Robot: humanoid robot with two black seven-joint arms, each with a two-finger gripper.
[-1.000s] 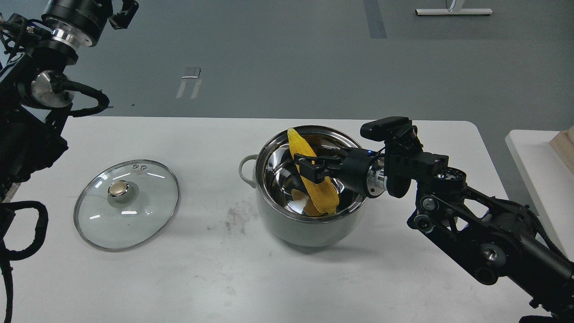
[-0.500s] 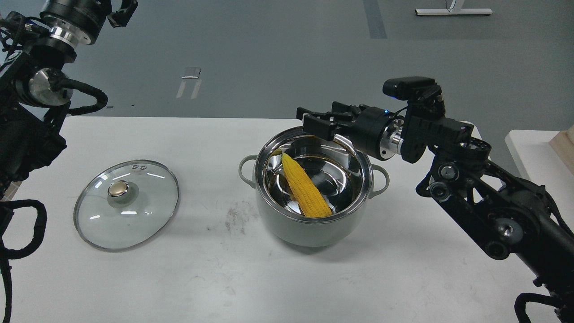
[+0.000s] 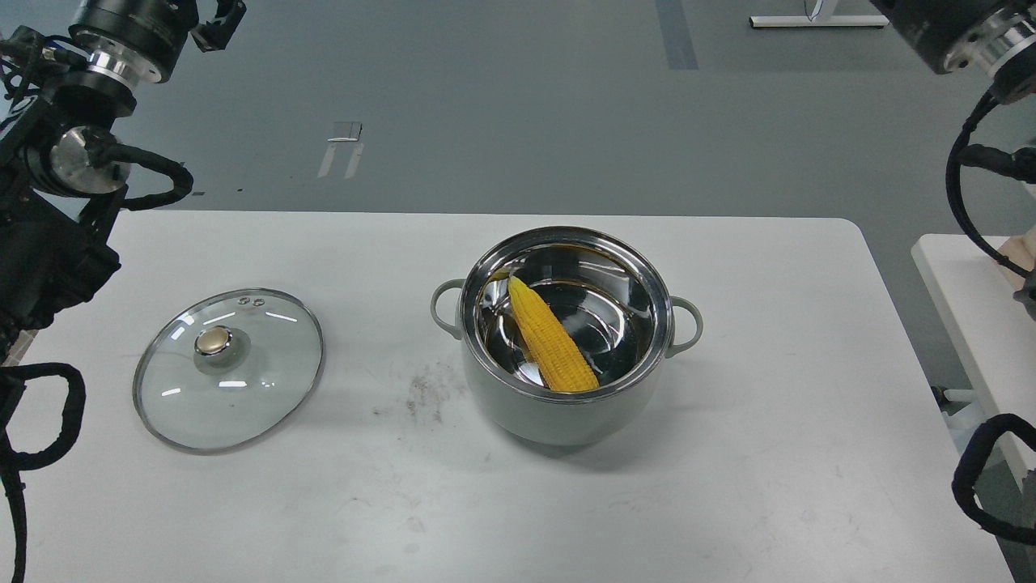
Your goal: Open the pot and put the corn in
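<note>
The pale grey-green pot [image 3: 558, 409] stands uncovered at the table's centre, its steel rim and both loop handles showing. The yellow corn [image 3: 550, 336] lies slanted inside it, thin end to the back left, thick end against the front wall. My left gripper [image 3: 217, 20] is high at the top left, far from the pot; only a dark piece of it shows, so its state is unclear. My right arm [image 3: 967, 36] is raised to the top right corner, and its gripper is cut off by the frame edge.
The glass lid [image 3: 267, 368] with a gold knob lies flat on the white table [image 3: 728, 470], left of the pot. A second white table [image 3: 967, 316] stands at the right edge. Black cables hang at both sides.
My right gripper let go of the corn inside the pot, rose above the rim, then swung up and right out of view. The corn settled lower in the pot. The left arm barely moved.
</note>
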